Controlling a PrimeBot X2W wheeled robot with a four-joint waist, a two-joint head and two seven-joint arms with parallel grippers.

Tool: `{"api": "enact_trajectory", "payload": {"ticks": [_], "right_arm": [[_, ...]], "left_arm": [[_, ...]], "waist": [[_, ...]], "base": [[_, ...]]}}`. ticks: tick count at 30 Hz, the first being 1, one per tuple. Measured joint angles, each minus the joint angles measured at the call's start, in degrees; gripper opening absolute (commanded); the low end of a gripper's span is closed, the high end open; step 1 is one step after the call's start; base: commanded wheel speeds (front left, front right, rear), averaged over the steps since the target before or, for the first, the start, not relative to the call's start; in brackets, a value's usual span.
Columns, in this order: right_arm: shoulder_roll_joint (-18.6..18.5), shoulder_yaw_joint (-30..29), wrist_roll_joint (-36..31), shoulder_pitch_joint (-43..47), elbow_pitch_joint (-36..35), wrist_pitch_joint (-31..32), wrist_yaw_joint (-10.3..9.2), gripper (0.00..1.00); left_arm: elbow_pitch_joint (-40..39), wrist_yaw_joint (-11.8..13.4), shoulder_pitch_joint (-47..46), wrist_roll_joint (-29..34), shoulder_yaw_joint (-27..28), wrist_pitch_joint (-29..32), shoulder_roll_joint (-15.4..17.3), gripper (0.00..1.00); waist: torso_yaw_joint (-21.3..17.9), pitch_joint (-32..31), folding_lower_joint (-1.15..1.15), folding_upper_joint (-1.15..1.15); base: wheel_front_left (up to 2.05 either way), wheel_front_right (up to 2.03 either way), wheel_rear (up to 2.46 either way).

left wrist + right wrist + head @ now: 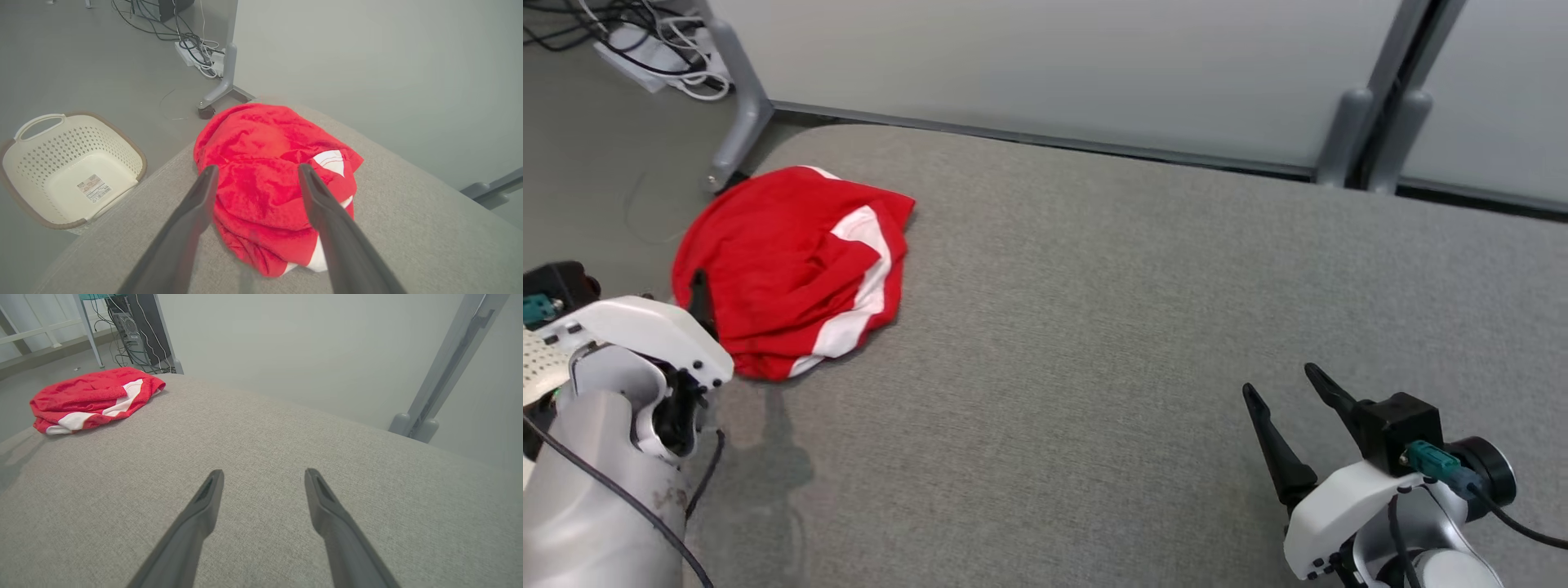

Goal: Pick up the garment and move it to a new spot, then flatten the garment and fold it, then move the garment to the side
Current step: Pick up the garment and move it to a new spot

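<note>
A red garment (784,269) with white bands lies bunched in a rounded heap at the far left corner of the grey cloth-covered table (1094,327). Its folds are piled on each other, and one white band curves along the side that faces the middle of the table. The heap reaches close to the table's left edge.

The left gripper (257,168) is at the near side of the heap with its two dark fingers spread apart, holding nothing. In the left wrist view the tips frame the red cloth, one on each side of its middle. In the head view one dark finger shows against the heap's near left edge. I cannot tell whether the fingers touch the cloth.

The right gripper (1280,380) is over the near right part of the table, well apart from the garment. Its fingers are also spread and empty, with bare grey table between and beyond them.

Off the table's left edge, a cream perforated basket (81,143) stands on the floor (81,61) with only a label inside. Cables (196,53) lie on the floor near the foot of a grey post (739,106). A pale partition (1054,65) runs along the table's far edge.
</note>
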Motion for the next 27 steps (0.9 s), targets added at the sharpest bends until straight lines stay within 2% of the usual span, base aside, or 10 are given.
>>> {"api": "enact_trajectory", "payload": {"ticks": [6, 16, 20, 21, 22, 23, 24, 27], "right_arm": [[-3.28, 1.90, -0.46, 0.13, -7.02, 4.57, 0.00, 1.00], [-4.14, 3.33, -0.71, 0.07, -13.77, 6.97, 0.00, 1.00], [-4.15, 3.13, -0.94, 0.01, -14.84, 7.16, 0.00, 1.00], [-4.03, 3.05, -1.07, 0.01, -14.91, 7.12, 0.00, 1.00], [-3.98, 2.97, -1.08, -0.03, -14.88, 7.06, 0.00, 1.00], [-3.94, 3.00, -1.08, -0.10, -14.77, 6.97, 0.00, 1.00], [-3.90, 3.08, -1.04, -0.24, -14.48, 6.73, 0.00, 1.00], [-3.47, 3.58, -0.60, -0.97, -13.48, 6.02, 0.00, 1.00]], "left_arm": [[9.70, 1.69, -7.91, -4.47, 3.81, 3.67, 0.94, 1.00], [19.05, 4.81, -14.14, -3.74, 2.76, 7.38, 3.46, 1.00], [20.50, 5.30, -16.27, -4.08, 3.13, 6.15, 4.00, 1.00], [21.14, 5.28, -16.92, -4.08, 3.03, 6.43, 3.96, 0.95], [21.54, 5.27, -17.45, -4.16, 3.05, 6.51, 4.03, 0.81], [21.89, 5.22, -17.88, -4.16, 3.02, 6.33, 4.07, 0.10], [22.23, 4.82, -18.12, -4.16, 2.89, 6.09, 4.04, 0.00], [23.18, 3.26, -18.22, -4.44, 2.66, 5.91, 3.66, 0.00]], "waist": [[-4.89, 6.34, 0.00, 0.00], [-11.08, 14.71, 0.00, 0.00], [-12.54, 17.52, 0.00, 0.00], [-12.72, 18.07, 0.00, 0.00], [-12.85, 18.50, 0.00, 0.00], [-12.92, 18.80, 0.00, 0.00], [-12.94, 18.84, 0.00, 0.00], [-12.93, 18.04, 0.00, 0.00]], "base": [[0.00, 0.00, 0.00], [0.00, 0.00, 0.00], [0.00, 0.00, 0.00], [0.00, 0.00, 0.00], [0.00, 0.00, 0.00], [0.00, 0.00, 0.00], [0.00, 0.00, 0.00], [0.00, 0.00, 0.00]]}}
